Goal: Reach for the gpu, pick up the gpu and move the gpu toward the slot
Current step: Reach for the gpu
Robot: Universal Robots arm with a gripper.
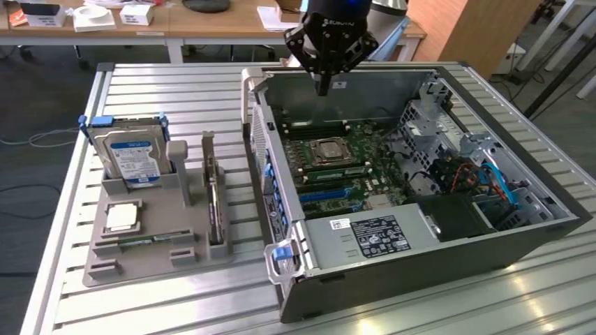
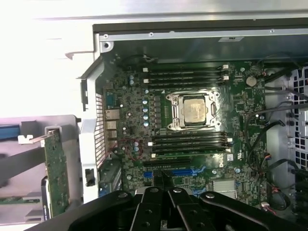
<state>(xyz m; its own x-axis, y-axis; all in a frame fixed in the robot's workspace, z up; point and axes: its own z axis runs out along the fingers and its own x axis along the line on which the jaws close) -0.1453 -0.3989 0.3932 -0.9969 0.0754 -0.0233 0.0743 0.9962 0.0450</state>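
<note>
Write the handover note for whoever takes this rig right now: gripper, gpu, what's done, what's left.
Gripper: shut, empty, hanging over the open computer case.
Gpu: standing on edge in the grey holder, outside the case on the exterior view's left, apart from the gripper, near the hard drive.
Done: nothing; the gpu is untouched.
Left: the reach, the pickup and the move toward the slot.

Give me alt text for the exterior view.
Black robot gripper, jaws shut and empty, hangs over the open grey computer case. The thin green gpu card stands on edge in a grey tray at the exterior view's left.
</note>
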